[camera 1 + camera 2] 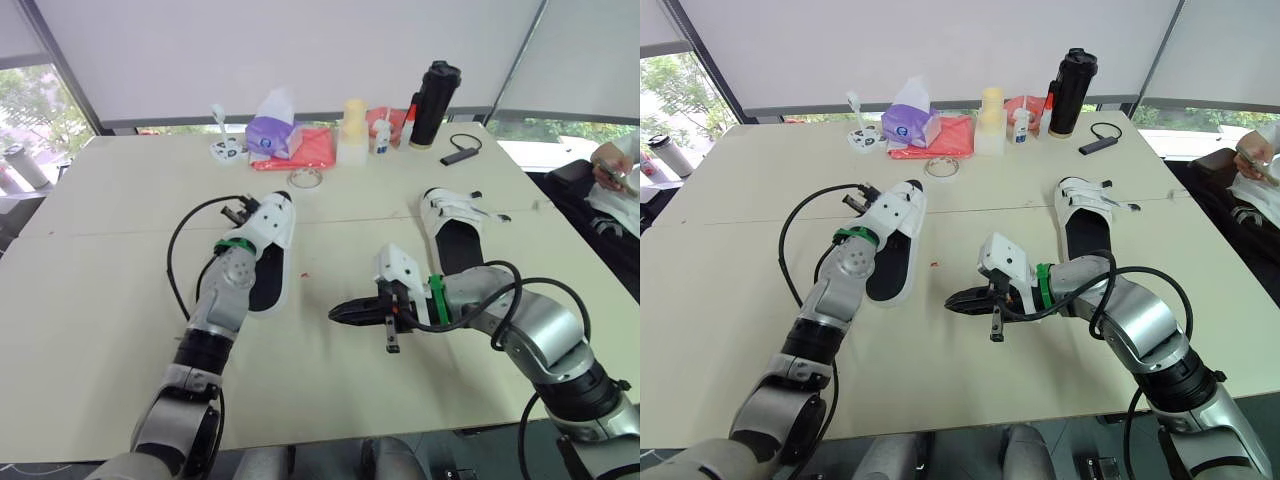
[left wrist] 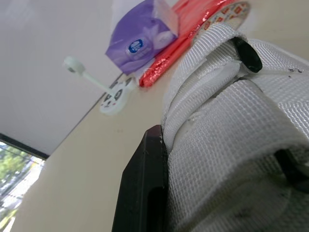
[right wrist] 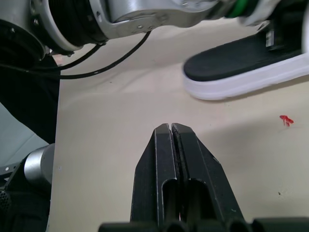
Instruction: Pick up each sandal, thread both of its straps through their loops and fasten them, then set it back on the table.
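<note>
The left sandal (image 1: 272,262), white with a black insole, lies on the table left of centre. My left gripper (image 1: 266,214) sits over its strap end. In the left wrist view the white woven straps (image 2: 227,135) press against one black finger (image 2: 145,183), and a black loop (image 2: 247,54) shows on them. The right sandal (image 1: 455,238) lies flat at the right, its straps loose and untouched. My right gripper (image 1: 340,313) hovers low over bare table between the two sandals, pointing left, fingers (image 3: 164,145) shut on nothing. The left sandal's heel (image 3: 246,67) lies ahead of it.
Along the far edge stand a purple tissue pack (image 1: 272,135), a red packet (image 1: 308,150), a tape roll (image 1: 305,180), a cream bottle (image 1: 353,130), a black flask (image 1: 435,105) and a black dongle (image 1: 460,155). A person (image 1: 615,178) sits at the right.
</note>
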Controlling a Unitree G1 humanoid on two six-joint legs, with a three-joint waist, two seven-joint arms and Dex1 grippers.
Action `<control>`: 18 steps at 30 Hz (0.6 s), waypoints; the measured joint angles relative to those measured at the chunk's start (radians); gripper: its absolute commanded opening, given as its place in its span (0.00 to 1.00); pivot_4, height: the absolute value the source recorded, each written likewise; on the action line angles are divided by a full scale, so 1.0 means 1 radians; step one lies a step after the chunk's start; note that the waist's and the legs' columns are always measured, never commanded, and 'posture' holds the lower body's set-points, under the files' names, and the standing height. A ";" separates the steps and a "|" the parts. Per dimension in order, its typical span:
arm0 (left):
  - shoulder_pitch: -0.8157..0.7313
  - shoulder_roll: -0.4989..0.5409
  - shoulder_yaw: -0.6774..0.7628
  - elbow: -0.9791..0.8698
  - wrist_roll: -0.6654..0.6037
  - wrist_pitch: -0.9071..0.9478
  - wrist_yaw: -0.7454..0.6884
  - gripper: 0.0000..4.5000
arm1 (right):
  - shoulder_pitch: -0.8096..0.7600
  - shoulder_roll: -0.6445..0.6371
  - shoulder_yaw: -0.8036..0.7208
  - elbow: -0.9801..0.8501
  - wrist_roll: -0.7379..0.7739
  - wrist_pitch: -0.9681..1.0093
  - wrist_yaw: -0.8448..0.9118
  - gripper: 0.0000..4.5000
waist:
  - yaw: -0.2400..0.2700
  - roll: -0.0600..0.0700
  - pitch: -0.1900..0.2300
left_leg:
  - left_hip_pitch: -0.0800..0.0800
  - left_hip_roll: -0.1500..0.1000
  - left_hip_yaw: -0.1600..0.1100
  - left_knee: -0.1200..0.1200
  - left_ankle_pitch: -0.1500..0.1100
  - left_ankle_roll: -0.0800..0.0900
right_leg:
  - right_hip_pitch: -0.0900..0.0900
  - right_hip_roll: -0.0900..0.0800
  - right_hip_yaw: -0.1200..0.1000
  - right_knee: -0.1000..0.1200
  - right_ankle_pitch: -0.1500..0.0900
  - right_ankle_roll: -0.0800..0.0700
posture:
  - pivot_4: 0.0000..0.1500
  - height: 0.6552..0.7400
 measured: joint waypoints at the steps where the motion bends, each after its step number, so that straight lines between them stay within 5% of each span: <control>1: -0.025 -0.007 -0.007 0.023 0.004 0.025 0.017 0.00 | 0.000 0.001 0.000 0.000 -0.001 0.000 -0.002 0.00 | -0.001 0.000 0.000 | 0.000 0.000 0.000 0.000 0.000 0.000 | 0.000 0.000 0.000 0.000 0.000 0.000 | 1.00 1.00; 18: -0.378 -0.022 -0.116 0.608 -0.007 0.127 0.224 0.00 | 0.006 0.007 0.002 -0.003 -0.001 0.000 -0.034 0.00 | -0.015 -0.002 0.002 | 0.000 0.000 0.000 -0.003 0.000 0.000 | -0.002 0.000 0.000 -0.002 0.000 0.000 | 1.00 1.00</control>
